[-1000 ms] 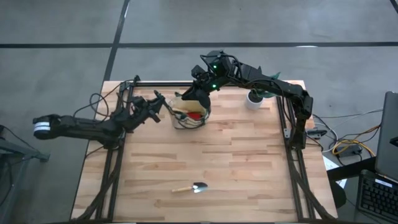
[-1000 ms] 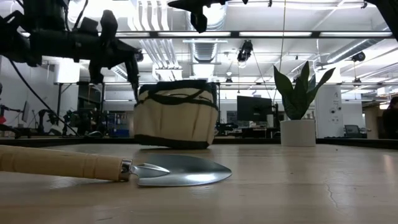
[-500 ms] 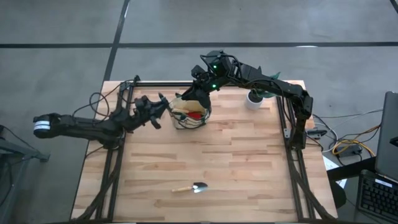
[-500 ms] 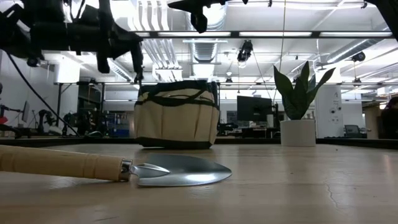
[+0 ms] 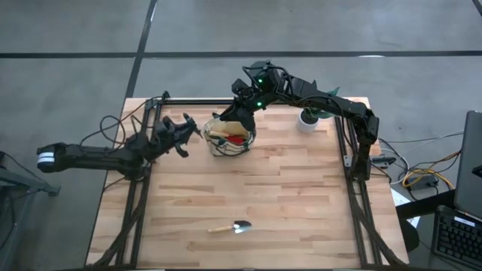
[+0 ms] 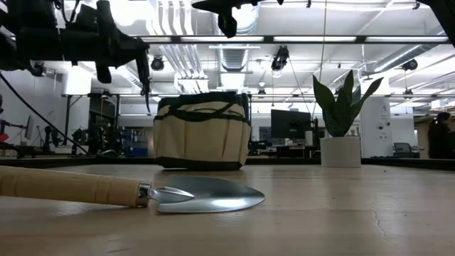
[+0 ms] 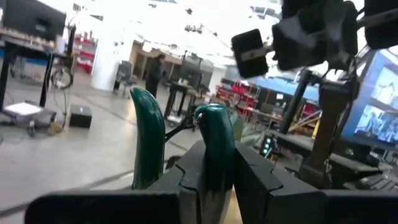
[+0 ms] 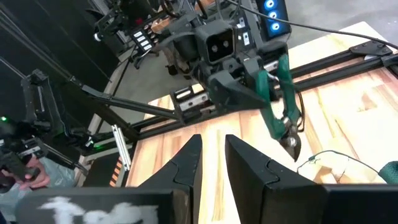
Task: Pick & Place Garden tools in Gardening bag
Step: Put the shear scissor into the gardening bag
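Left gripper (image 5: 184,135) clamps green-handled shears (image 8: 280,109) just beside the bag's rim (image 5: 215,124); right gripper empty.

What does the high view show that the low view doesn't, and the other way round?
Only high: the red piece inside the gardening bag. Only low: a person beyond the table. Both: the bag, the trowel lying apart, the potted plant, and the left gripper holding pruning shears beside the bag.
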